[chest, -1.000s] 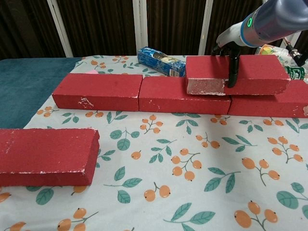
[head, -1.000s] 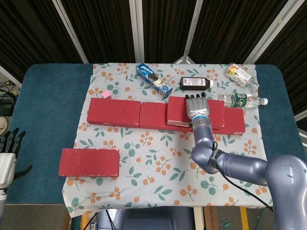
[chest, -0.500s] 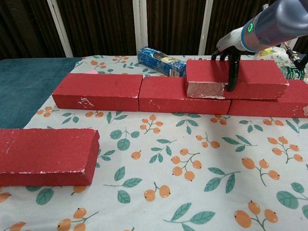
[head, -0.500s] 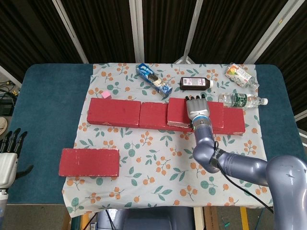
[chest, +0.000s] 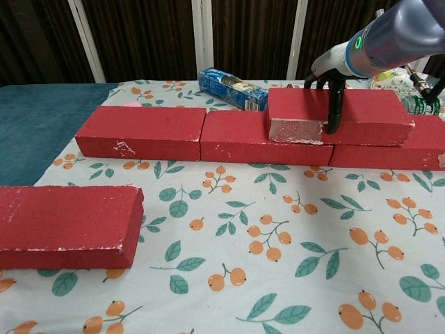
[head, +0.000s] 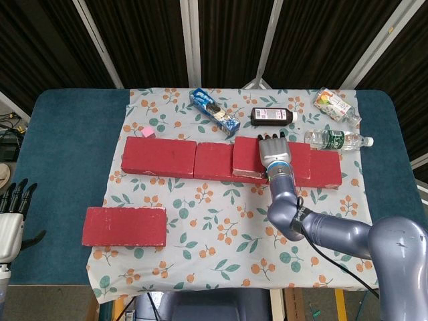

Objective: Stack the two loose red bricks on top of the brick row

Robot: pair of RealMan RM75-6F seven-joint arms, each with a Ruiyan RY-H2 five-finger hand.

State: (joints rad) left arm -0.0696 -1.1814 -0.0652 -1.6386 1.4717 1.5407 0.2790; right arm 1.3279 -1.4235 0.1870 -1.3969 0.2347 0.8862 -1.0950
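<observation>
A row of red bricks (head: 159, 156) (chest: 142, 129) lies across the floral cloth. A second red brick (head: 246, 157) (chest: 368, 111) sits on top of the row, over its right half. My right hand (head: 274, 152) (chest: 332, 69) grips this upper brick, fingers over the top and thumb down the front face. The other loose red brick (head: 125, 227) (chest: 62, 223) lies flat near the front left of the cloth. My left hand (head: 10, 217) hovers off the table's left front corner, fingers apart and holding nothing.
Behind the row stand a blue cookie packet (head: 214, 112) (chest: 233, 87), a dark bottle (head: 273, 116), a clear water bottle (head: 338, 140) and a small carton (head: 333, 105). A pink cube (head: 146, 132) sits at the row's left end. Teal table (head: 67, 134) borders the cloth.
The upper brick has sunk slightly onto the row with my right hand still on it. My left hand stayed still at the left edge.
</observation>
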